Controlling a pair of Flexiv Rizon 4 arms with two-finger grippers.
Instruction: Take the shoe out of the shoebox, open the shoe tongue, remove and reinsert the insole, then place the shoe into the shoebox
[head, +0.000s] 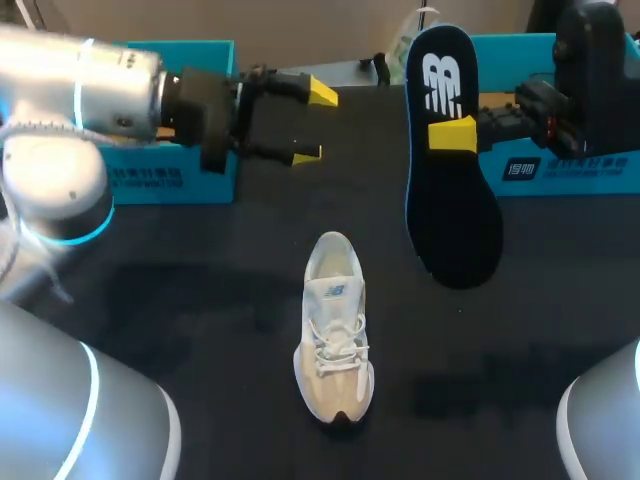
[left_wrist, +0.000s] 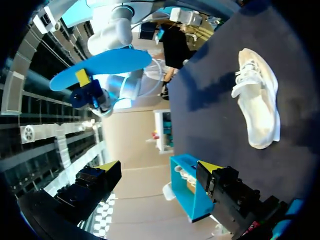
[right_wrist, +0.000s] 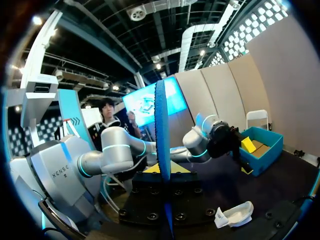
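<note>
A cream sneaker (head: 335, 330) lies on the dark table, toe toward me, with nothing touching it. It also shows in the left wrist view (left_wrist: 257, 102) and the right wrist view (right_wrist: 232, 215). My right gripper (head: 452, 135) is shut on the black insole (head: 455, 215), holding it above the table to the shoe's right. The insole's blue underside (left_wrist: 100, 67) faces the left wrist camera. Seen edge-on, the insole (right_wrist: 161, 130) stands upright between the right gripper's (right_wrist: 165, 170) yellow tips. My left gripper (head: 308, 122) hangs open and empty over the back left; its fingers (left_wrist: 107, 167) stand wide apart.
A blue shoebox (head: 150, 175) stands at the back left under my left arm. A second blue box (head: 570, 165) stands at the back right behind the right gripper. The right box also shows ahead of the left gripper (left_wrist: 192, 192).
</note>
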